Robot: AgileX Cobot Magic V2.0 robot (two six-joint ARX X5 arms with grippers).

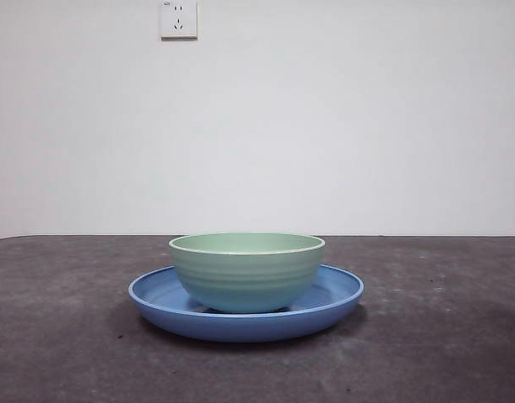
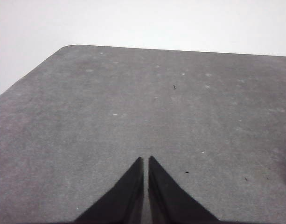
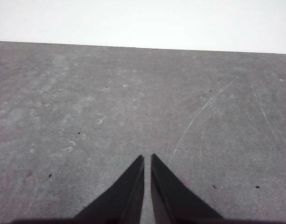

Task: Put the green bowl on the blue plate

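Sitting upright inside the wide glossy blue plate point(image 1: 156, 295), the pale mint-green ridged bowl point(image 1: 246, 273) looks already placed. The left gripper point(image 2: 146, 159) and right gripper point(image 3: 147, 157) hang over bare grey worktop point(image 1: 442, 336), jaws together, empty. Nothing more seems needed.

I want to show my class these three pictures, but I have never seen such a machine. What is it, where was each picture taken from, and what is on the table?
It is a robot with two arms at a table. One picture looks level across the dark table from a low camera: a green bowl sits upright on a blue plate, with a wall socket behind. The other two come from cameras on the wrists. Each shows that arm's own black jaws nearly together: the left gripper and the right gripper, both holding nothing, over bare table.
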